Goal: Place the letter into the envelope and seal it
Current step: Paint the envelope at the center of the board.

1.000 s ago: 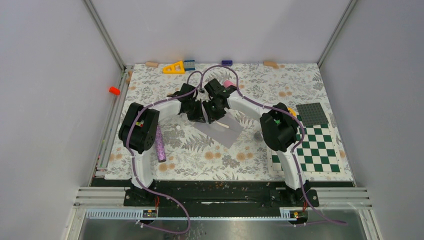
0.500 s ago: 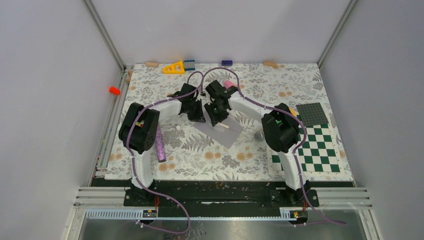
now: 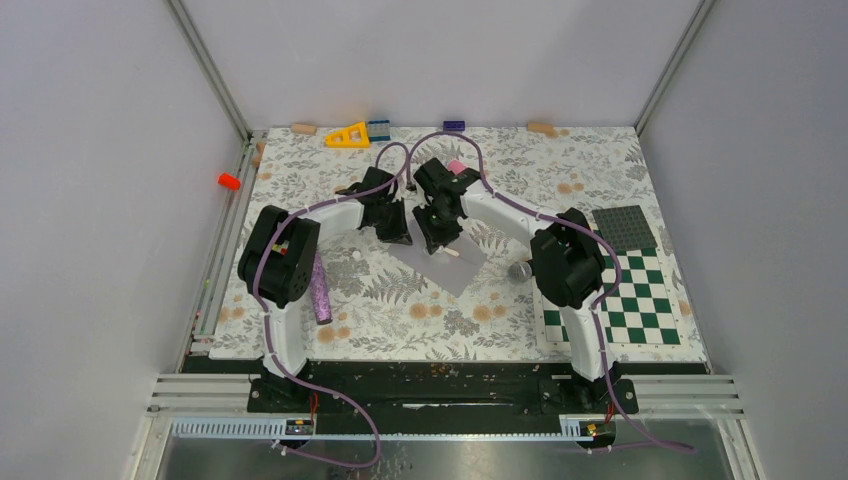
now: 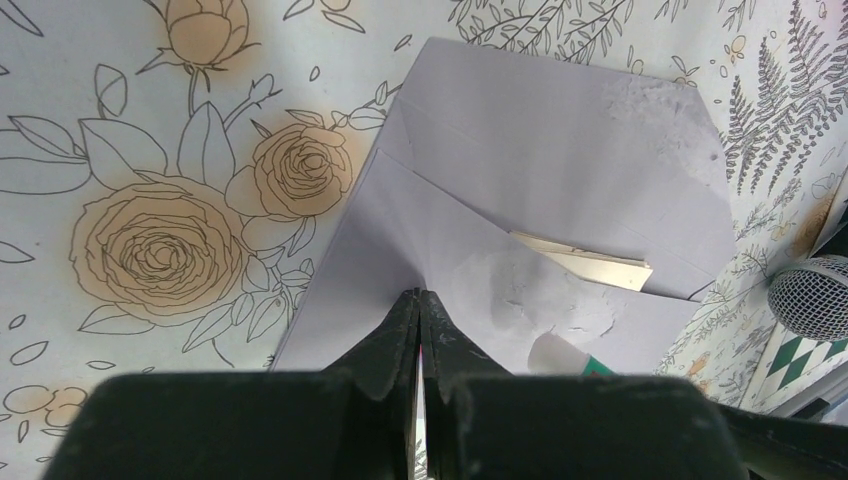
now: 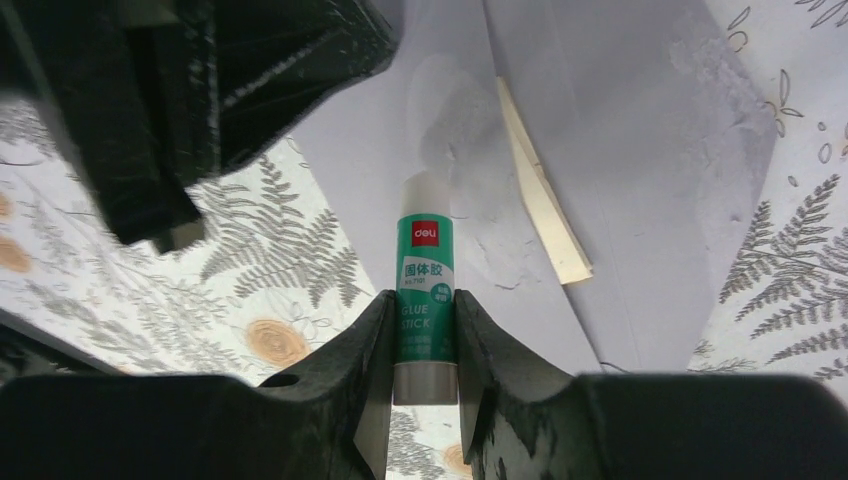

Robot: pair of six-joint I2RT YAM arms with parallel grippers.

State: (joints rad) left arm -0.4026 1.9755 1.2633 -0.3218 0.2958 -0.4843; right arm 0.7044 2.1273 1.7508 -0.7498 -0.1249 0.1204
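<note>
Two arms, both reaching forward and bent inward, wrists meeting over mid-table and angled down at one envelope lying flat on the floral table, flap open. Left gripper: fingers together, tips on the envelope's near edge (cannot tell if paper is caught between them). Right gripper: fingers clamped on one green glue stick, its white tip against the envelope paper. One cream letter sits in the pocket, edge sticking out.
</note>
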